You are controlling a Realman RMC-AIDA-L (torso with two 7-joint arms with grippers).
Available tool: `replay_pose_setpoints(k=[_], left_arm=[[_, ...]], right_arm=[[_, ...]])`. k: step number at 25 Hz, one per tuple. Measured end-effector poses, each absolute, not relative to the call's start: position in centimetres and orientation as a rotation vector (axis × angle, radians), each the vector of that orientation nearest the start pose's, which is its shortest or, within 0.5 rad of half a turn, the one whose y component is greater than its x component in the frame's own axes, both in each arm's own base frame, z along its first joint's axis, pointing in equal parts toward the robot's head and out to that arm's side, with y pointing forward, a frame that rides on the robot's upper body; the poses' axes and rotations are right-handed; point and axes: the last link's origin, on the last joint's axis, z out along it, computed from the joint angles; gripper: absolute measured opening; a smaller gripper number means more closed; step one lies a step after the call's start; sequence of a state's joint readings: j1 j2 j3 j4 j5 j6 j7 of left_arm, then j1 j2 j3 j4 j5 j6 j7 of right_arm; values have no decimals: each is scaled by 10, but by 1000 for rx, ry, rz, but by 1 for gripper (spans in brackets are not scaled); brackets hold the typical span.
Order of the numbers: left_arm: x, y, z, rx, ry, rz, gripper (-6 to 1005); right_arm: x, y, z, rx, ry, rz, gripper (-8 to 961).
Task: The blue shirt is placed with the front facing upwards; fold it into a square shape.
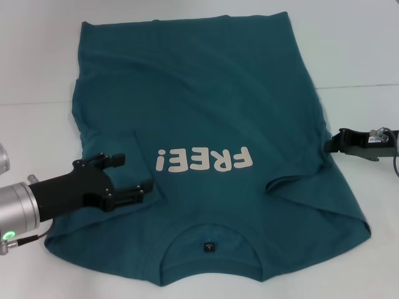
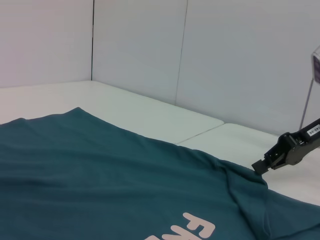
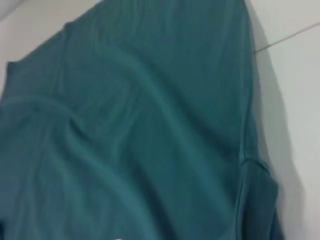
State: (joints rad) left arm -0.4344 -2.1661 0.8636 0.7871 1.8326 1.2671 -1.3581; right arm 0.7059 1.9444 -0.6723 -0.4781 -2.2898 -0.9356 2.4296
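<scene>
One big teal-blue cotton T-shirt point(image 1: 206, 112) and two grippers on my white table point(image 1: 361, 50).

My left gripper point(image 1: 128, 177) hangs spread over its left sleeve; my right gripper point(image 1: 330, 142) pinches its right side edge.

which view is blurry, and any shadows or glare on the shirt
Right wrist view: soft and out of focus, the shirt only smeared folds. Head view: sharp, "FREE!" crisp, faint shadow under the left gripper. Left wrist view: clear, right gripper at the shirt's edge. No glare anywhere.
</scene>
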Motion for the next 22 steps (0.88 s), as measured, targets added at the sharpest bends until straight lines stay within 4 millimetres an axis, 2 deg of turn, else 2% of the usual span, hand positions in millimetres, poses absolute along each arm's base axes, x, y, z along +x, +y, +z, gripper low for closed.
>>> replay_pose_setpoints(k=[12,22], left_arm=[[-255,343,-19,-2481,-588,-720,904],[-256,340,-17,-2472,-563,-735,904]], right_arm=[[322,421,56,-1759,1755,486,21],[323,431,61,-1593,1806,568,22]])
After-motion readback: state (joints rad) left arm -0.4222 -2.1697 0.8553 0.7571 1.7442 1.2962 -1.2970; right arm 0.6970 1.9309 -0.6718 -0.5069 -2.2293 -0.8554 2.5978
